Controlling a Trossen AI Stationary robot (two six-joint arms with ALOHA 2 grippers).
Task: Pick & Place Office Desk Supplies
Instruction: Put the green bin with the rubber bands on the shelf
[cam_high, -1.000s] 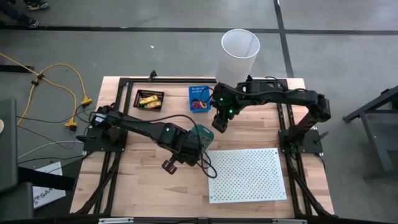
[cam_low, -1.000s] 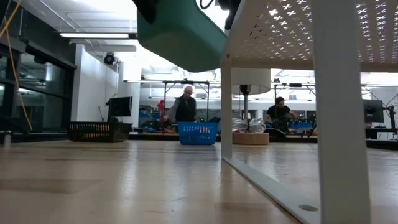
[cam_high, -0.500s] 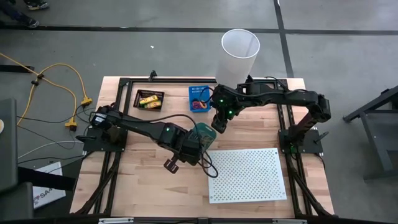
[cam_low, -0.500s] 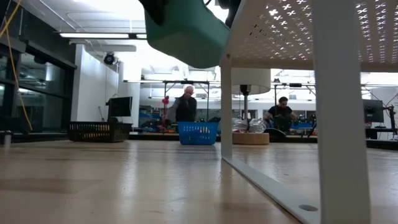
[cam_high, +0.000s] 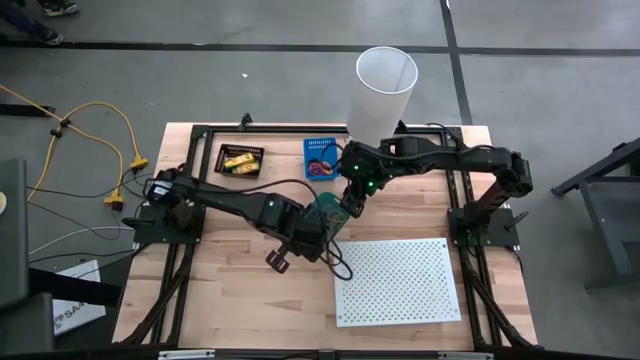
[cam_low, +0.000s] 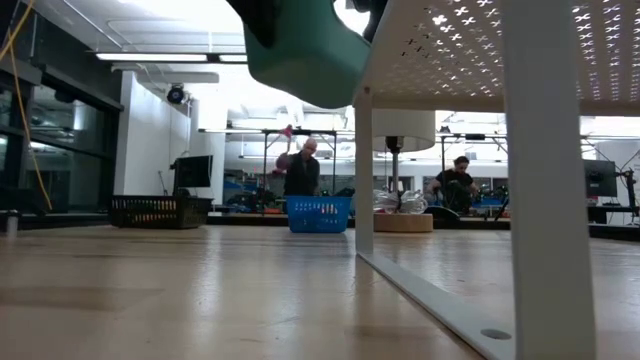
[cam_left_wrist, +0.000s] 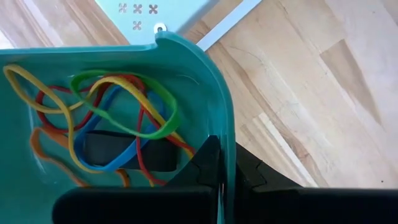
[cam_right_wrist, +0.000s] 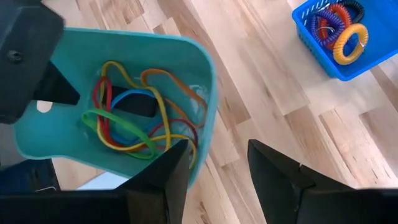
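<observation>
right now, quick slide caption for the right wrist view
Open right gripper hovers beside the teal bin of coloured rubber bands, held by the left gripper; blue basket beyond.

We saw two dark, matte-black jointed arms built of blocky segments, the left arm (cam_high: 235, 203) at middle left of the high view, the right arm (cam_high: 450, 158) at upper right. Small green lights glowed on the right arm's wrist. A thin black cable looped from the left arm. Both arms' fingers (cam_right_wrist: 280, 174) were dark, angular wedges.
</observation>
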